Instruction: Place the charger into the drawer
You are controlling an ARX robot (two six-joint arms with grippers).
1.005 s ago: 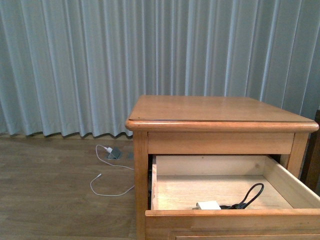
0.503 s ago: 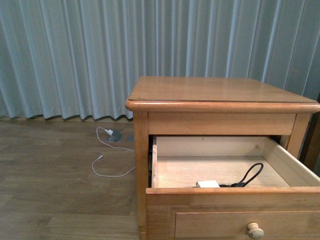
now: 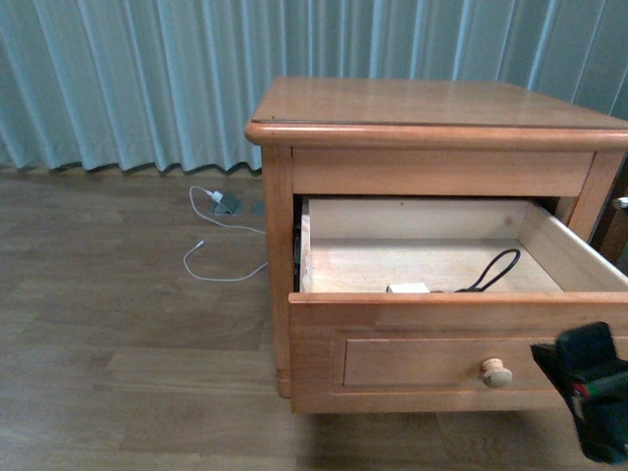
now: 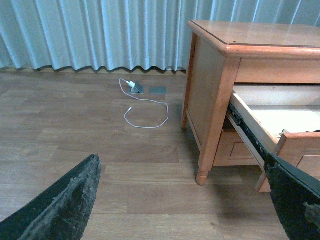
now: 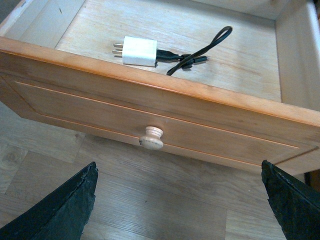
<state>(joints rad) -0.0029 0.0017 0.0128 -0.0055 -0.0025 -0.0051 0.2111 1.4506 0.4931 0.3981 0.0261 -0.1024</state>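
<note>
We see the charger [image 5: 141,51] lying flat on the pale floor of the drawer [image 3: 451,358], close behind the drawer's front board, prongs toward the left wall, its black cable [image 5: 200,49] looping off toward the back right corner. In the front view only the top of the white block [image 3: 408,288] shows above the front board, with the cable [image 3: 494,269] beyond it. The rest of the drawer floor is bare wood, with open room behind and to both sides of the charger. The drawer is pulled well out of the nightstand [image 3: 432,103]; its round pale knob [image 3: 496,372] sits on the recessed panel.

The right gripper [image 3: 594,392] hangs just in front of the drawer's right end, below the rim, touching nothing; its fingers [image 5: 60,210] are spread wide, either side of the knob in the right wrist view. The left gripper [image 4: 185,200] hovers over the wooden floor [image 4: 75,120] beside the nightstand, fingers [image 4: 62,202] also spread and empty.

On the floor near the curtain [image 3: 137,78] a white plug with a thin white cable [image 3: 221,260] lies by a floor socket [image 4: 158,90].

Against half a second ago, the nightstand sits higher in the front view, more of the drawer front shows, and the right gripper is newly in view. The charger lies where it did.

We can read no writing anywhere.
</note>
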